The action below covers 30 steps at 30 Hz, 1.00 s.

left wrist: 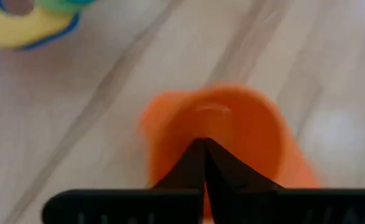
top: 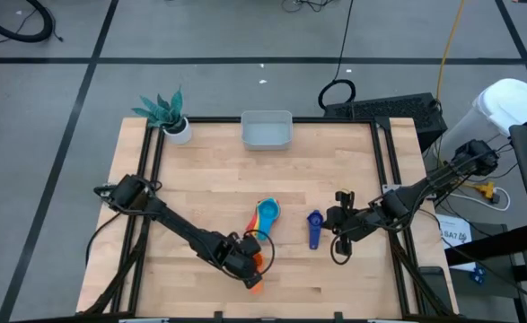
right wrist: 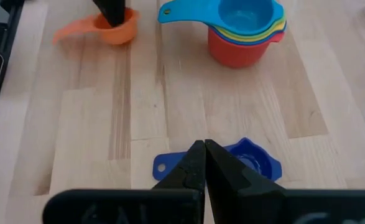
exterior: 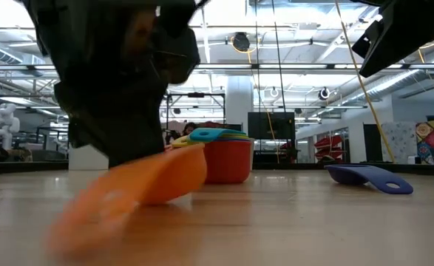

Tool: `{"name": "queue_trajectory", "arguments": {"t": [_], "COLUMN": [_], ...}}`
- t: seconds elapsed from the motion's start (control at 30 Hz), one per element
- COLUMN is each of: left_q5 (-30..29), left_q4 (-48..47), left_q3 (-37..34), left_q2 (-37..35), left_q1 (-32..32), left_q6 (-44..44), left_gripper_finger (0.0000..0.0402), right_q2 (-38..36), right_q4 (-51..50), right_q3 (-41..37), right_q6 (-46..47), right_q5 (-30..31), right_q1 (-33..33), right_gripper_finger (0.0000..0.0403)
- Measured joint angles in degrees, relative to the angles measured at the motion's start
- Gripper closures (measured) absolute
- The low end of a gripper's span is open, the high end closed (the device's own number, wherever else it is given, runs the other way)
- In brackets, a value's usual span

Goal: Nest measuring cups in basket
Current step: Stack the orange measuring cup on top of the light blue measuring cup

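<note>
Two dark arms are reaching over the pale wooden desk [top: 209, 179]. Seen from above, the left gripper [top: 248, 262] is sitting near the desk's 6 o'clock edge, its fingers clamped on the rim of the small orange plastic measuring cup [left wrist: 232, 134], which is tilting on the wood with its flat handle trailing away. Just beyond it, toward 12 o'clock, the red plastic cup [right wrist: 238, 50] is standing upright with yellow, green and blue cups nested inside and the light blue cup [right wrist: 247, 15] on top. The right gripper [top: 341, 217] is hovering toward 3 o'clock from that stack, fingers pressed together on nothing, just beside the dark blue cup [right wrist: 250, 163], which is lying alone on the boards. At the desk's 12 o'clock edge, the shallow pale grey-blue plastic basket [top: 266, 130] is sitting well apart from every cup, with a white pot holding a teal plant [top: 169, 114] at 11 o'clock.
</note>
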Motion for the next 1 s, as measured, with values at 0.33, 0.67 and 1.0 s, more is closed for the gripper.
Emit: {"name": "queue_trajectory", "arguments": {"t": [0.33, 0.67, 1.0], "left_q5": [1.9, 4.6, 1.3], "left_q4": [-3.4, -13.7, -25.9], "left_q3": [0.1, 0.2, 0.2], "left_q2": [0.2, 0.1, -0.1], "left_q1": [0.0, -0.7, 1.0], "left_q6": [0.5, 0.5, 3.8], "left_gripper_finger": [0.0399, 0.0399, 0.0399], "right_q2": [0.0, 0.0, 0.0], "right_q4": [-0.1, -0.2, -0.2], "right_q3": [0.0, 0.0, 0.0], "right_q6": [0.0, 0.0, -0.1], "right_q5": [0.0, 0.0, 0.0], "right_q1": [0.0, 0.0, 0.0], "right_gripper_finger": [0.0403, 0.0403, 0.0403]}}
